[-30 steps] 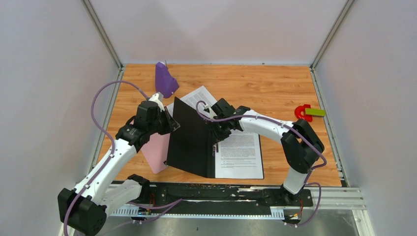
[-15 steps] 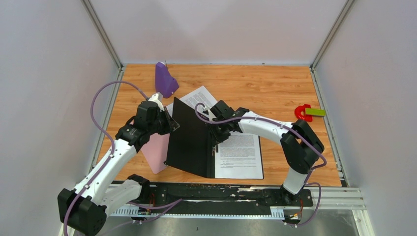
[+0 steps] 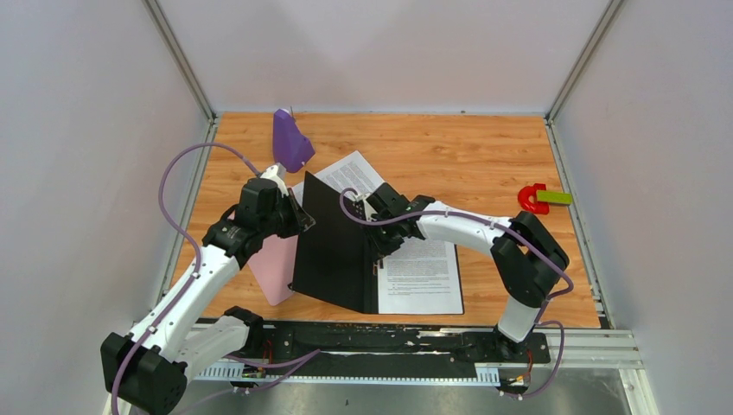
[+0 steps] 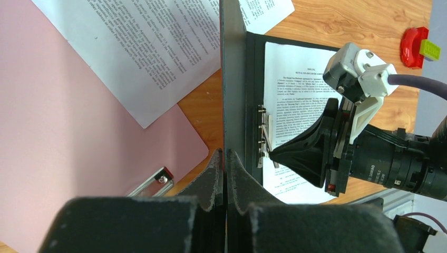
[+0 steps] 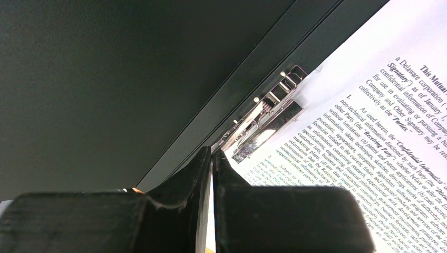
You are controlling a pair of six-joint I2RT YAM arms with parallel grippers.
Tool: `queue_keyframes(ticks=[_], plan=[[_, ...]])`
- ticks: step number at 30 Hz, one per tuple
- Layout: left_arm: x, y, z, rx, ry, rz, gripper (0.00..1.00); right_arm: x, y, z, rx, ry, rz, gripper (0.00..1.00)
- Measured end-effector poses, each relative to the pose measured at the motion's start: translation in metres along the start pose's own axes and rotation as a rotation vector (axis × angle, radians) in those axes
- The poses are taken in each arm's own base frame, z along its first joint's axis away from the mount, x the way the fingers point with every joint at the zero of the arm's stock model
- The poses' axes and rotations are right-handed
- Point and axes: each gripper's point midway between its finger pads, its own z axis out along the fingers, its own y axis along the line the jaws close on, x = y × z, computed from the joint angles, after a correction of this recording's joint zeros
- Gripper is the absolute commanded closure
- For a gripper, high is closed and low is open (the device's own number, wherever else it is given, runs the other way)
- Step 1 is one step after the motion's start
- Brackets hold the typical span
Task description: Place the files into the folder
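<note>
While the left tool point(image 4: 225, 154) pinches the folder point(image 4: 233, 79), the right tool point(image 5: 211, 154), closed, touches its clip point(image 5: 268, 112).

Black folder point(image 3: 333, 249) — pink clipboard point(image 3: 274, 272)

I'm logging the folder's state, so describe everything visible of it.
The folder is open, stiff and black inside. Its left cover stands at a slant, its edge pinched by the left gripper. Its right half lies flat on the table, carrying one printed sheet. A metal clip sits by the spine; the shut right gripper touches it.
</note>
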Motion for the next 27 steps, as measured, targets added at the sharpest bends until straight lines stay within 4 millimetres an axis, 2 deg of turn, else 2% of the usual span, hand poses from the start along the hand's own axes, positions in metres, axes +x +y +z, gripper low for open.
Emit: queue_keyframes(ticks=[13,27], plan=[[0.001,0.002,-0.001,-0.009,-0.001,0.000,1.00,0.006,-0.001,0.005,0.043,0.000,-0.015,0.97],[0.002,0.004,-0.001,-0.014,0.001,-0.001,1.00,0.014,-0.001,0.020,0.045,-0.025,0.018,1.00]])
